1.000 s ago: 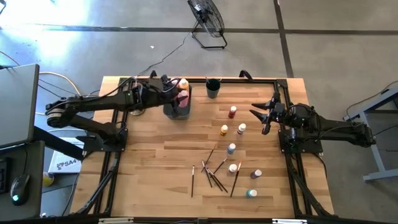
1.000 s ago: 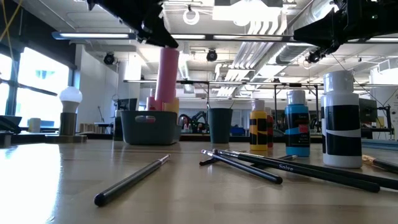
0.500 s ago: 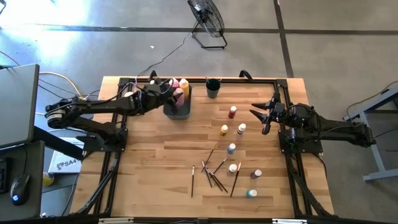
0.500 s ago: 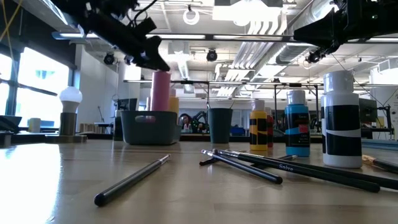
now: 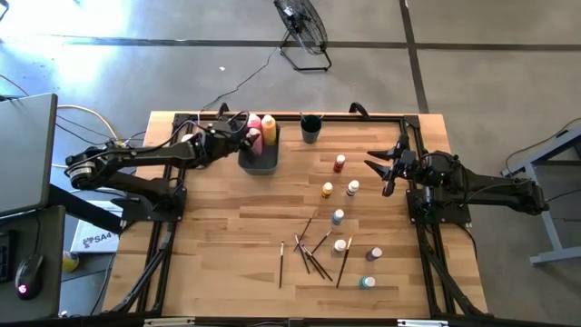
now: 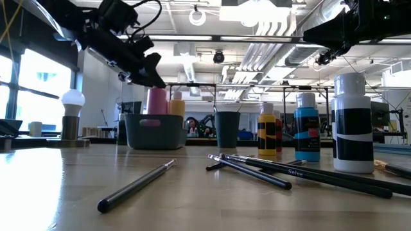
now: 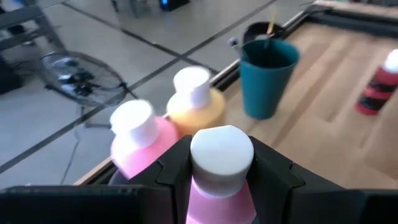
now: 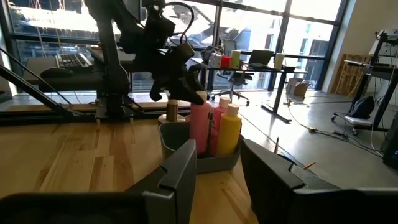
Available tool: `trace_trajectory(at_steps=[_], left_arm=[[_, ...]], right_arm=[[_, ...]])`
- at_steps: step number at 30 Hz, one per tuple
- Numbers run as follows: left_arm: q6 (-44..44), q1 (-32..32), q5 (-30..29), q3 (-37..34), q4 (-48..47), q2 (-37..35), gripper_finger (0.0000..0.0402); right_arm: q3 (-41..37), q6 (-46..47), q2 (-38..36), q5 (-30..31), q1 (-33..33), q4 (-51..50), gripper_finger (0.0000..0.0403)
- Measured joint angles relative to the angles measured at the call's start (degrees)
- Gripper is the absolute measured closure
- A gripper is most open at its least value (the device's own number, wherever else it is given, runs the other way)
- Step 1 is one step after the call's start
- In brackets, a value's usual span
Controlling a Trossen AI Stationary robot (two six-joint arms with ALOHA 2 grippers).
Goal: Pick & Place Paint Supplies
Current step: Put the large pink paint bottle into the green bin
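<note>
Inside the grey bin [image 5: 258,160]: three tall bottles, left fingers [image 7: 177,162] seemingly gripping one; right fingers [image 8: 180,171] open.

Bare wood left and centre of table [image 5: 218,227]; scattered small bottles [image 5: 339,217] and brushes [image 5: 313,250] clutter right-centre; grey bin [image 5: 259,159] blocks far edge.

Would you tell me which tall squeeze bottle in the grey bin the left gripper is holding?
The left gripper grips the nearest pink squeeze bottle at its white cap; the other pink bottle and yellow bottle stand free.

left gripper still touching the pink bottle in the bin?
Touching. Left wrist view: left gripper fingers flank the pink bottle, pressed against its neck under the white cap.
</note>
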Motion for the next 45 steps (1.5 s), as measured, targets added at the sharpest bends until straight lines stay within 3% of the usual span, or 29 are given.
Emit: trace_trajectory(at_steps=[16, 45], left_arm=[[-4.4, 0.0, -10.0, -1.6, 0.2, 0.0, 0.0281], [-7.7, -0.1, -10.6, -1.5, -2.2, 2.1, 0.0257]], right_arm=[[0.0, 0.0, 0.0, 0.0, 0.0, 0.0, 0.0282], [0.0, 0.0, 0.0, 0.0, 0.0, 0.0, 0.0282]])
